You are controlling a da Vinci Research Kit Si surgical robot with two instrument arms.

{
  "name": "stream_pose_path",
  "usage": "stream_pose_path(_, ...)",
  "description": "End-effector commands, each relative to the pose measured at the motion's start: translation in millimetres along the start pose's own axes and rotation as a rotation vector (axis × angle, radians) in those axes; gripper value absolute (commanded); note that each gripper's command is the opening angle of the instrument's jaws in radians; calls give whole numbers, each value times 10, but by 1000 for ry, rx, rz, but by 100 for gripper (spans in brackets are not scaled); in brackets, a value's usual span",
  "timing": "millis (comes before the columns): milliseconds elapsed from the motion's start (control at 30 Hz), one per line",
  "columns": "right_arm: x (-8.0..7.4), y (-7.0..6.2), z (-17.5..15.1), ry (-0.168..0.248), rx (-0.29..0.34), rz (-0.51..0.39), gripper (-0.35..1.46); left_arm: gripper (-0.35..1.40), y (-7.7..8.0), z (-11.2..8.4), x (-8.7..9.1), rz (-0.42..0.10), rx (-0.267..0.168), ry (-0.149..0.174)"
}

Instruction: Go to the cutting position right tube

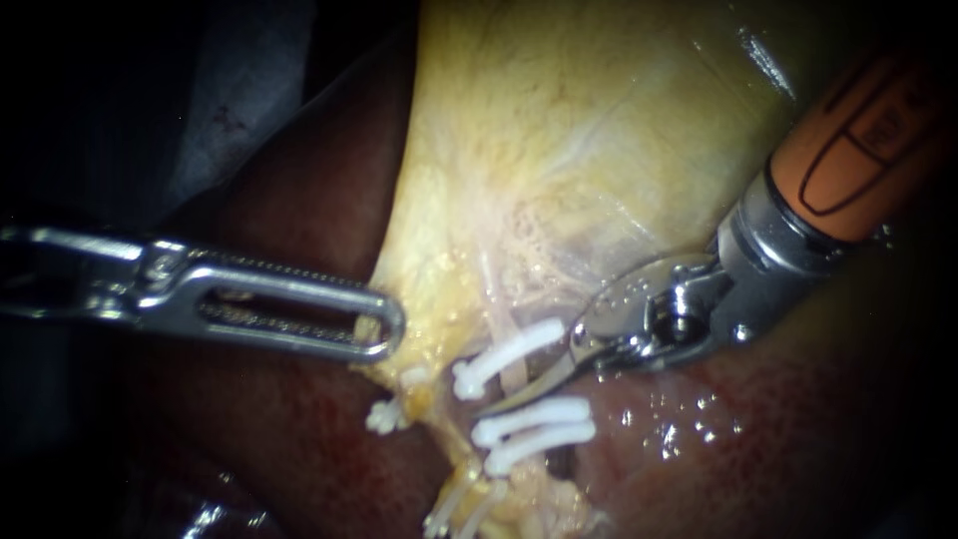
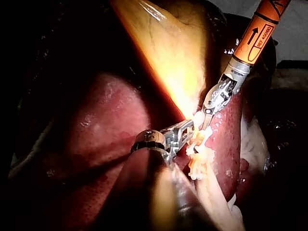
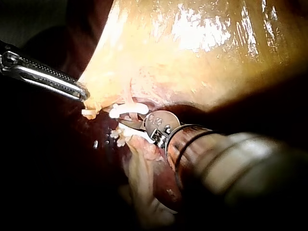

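Observation:
The right tube [image 1: 513, 385] runs down from the yellow gallbladder [image 1: 559, 130], with one white clip [image 1: 504, 354] higher up and two white clips [image 1: 534, 411] below. My right instrument [image 1: 519, 384], on an orange shaft, has thin curved blades that are slightly open. They reach across the tube in the gap between the upper clip and the lower pair. In the right wrist view the blades [image 3: 130, 124] lie just under the upper clip [image 3: 127, 109]. My left instrument [image 1: 384, 334] has slotted jaws, shut on the gallbladder's lower edge and holding it out to the left.
Dark red liver [image 1: 289, 230] lies behind and left of the gallbladder, and wet liver [image 1: 778, 439] lies under my right instrument. A second tube to the left carries a white clip [image 1: 384, 417]. More clips [image 1: 449, 509] sit lower down.

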Motion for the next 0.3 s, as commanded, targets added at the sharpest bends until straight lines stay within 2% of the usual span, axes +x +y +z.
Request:
stream_pose_path(33, 0, 0, 0, 0, 0, -1, 27, -35, 0, 0, 0, 0, 0, 0)
stream_pose_path(300, 0, -1, 0, -3, 0, -1, 26, -35, 0, 0, 0, 0, 0, 0)
